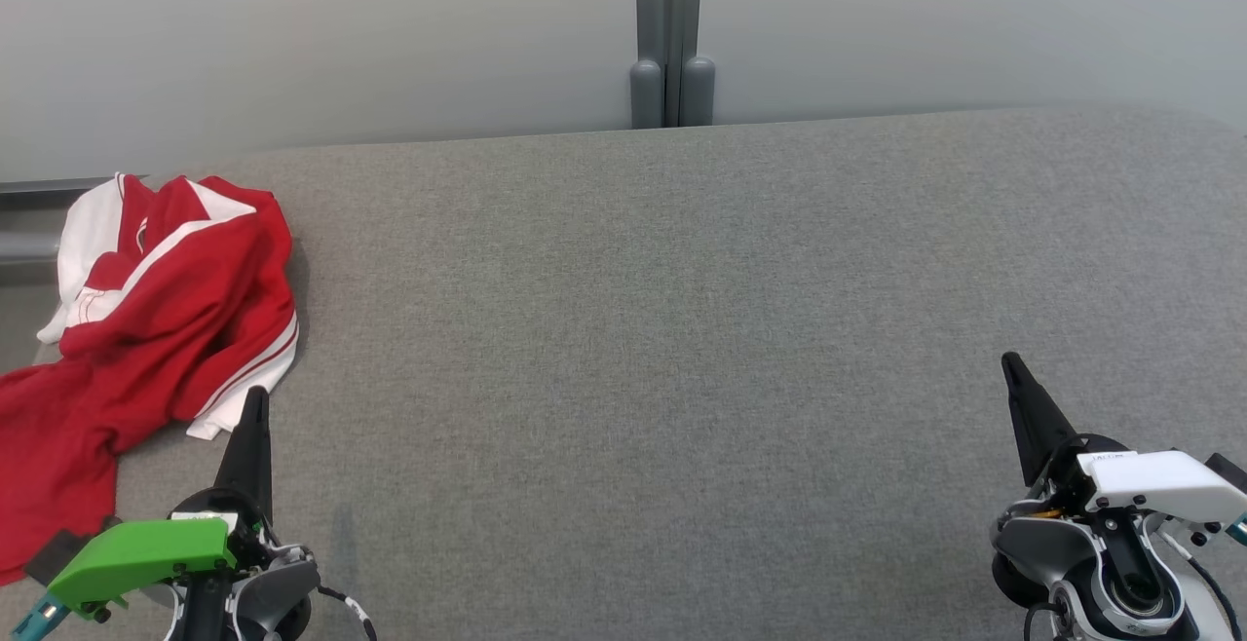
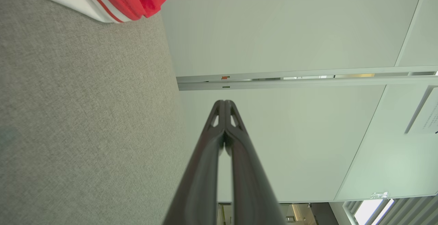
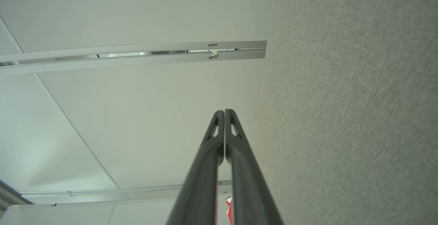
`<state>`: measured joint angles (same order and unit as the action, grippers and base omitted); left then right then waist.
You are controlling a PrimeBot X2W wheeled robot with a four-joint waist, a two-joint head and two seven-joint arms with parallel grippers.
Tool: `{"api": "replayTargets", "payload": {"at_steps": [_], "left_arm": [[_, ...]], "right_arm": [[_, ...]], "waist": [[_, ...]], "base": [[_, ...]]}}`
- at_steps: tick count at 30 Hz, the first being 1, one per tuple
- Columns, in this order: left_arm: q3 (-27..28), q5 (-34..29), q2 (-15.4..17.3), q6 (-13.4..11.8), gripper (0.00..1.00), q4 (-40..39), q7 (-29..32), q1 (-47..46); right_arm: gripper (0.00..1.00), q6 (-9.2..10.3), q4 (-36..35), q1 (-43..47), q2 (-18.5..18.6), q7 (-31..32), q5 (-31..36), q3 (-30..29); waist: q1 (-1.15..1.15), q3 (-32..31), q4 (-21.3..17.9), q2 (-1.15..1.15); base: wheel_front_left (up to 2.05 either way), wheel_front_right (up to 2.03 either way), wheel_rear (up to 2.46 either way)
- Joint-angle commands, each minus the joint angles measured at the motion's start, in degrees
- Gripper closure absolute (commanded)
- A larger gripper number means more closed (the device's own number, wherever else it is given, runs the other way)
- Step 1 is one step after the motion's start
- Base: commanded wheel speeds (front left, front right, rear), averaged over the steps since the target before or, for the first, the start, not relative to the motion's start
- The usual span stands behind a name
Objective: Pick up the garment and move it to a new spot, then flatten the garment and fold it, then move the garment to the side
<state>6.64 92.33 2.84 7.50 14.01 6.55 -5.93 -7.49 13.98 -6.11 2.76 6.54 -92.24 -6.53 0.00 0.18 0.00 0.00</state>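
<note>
Bright, even, diffuse light, no glare. Head view is sharp, with a soft shadow on the grey surface (image 1: 682,378) right of the garment (image 1: 166,310). Wrist views bow mildly at the edges. The window (image 2: 369,211) at lower right of the left wrist view blows out.

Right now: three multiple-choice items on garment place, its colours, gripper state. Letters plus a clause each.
1. Where on the grey fabric surface does the garment lie?
A. at its left side
B. at its centre
C. at its right side

2. What colours is the garment?
A. blue and white
B. red and white
C. all black

3. How do the left gripper and right gripper stand?
A. both open
B. both shut, empty
C. left shut on the garment

Key:
1 A, it lies crumpled at the head view's left.
2 B, red cloth with white panels and stripes.
3 B, each wrist view shows tips pressed together, nothing between.
</note>
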Motion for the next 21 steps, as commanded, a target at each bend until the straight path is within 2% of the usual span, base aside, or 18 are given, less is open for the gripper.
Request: {"api": "replayTargets", "payload": {"at_steps": [1,21], "left_arm": [[0.03,0.19,0.06,0.15,1.0,-0.07,0.12,-0.6],[0.03,0.19,0.06,0.15,1.0,-0.07,0.12,-0.6]], "right_arm": [[1.0,0.0,0.1,-0.3,0.23,0.11,-0.36,-0.04],[1.0,0.0,0.1,-0.3,0.23,0.11,-0.36,-0.04]], "waist": [[0.0,0.0,0.0,0.0],[0.0,0.0,0.0,0.0]], "base": [[0.0,0.0,0.0],[0.0,0.0,0.0]]}}
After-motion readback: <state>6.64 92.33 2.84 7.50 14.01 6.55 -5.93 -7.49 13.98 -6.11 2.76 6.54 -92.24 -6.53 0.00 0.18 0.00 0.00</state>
